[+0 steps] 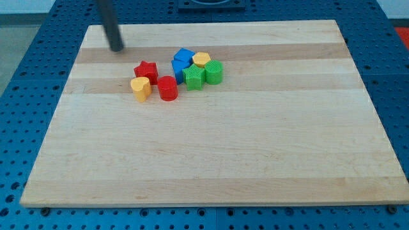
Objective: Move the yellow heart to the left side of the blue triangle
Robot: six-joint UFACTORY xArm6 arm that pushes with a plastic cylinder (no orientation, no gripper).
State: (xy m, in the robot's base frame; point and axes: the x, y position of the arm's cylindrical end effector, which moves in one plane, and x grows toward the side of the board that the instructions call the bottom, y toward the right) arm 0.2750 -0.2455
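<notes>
The yellow heart point(140, 88) lies on the wooden board point(211, 147), left of centre near the view's top. A red star point(146, 71) sits just above it and a red cylinder point(168, 88) just to its right. The blue triangle point(178, 69) lies right of the red star, with another blue block point(185, 56) touching it above. My tip point(117, 48) is moving just over the board up and to the left of the cluster, apart from every block, about 65 px above-left of the yellow heart.
A yellow hexagon block point(201, 59), a green star-like block point(193, 77) and a green cylinder point(214, 72) crowd the right side of the blue blocks. The board's top edge runs just above my tip. A blue perforated table point(25, 96) surrounds the board.
</notes>
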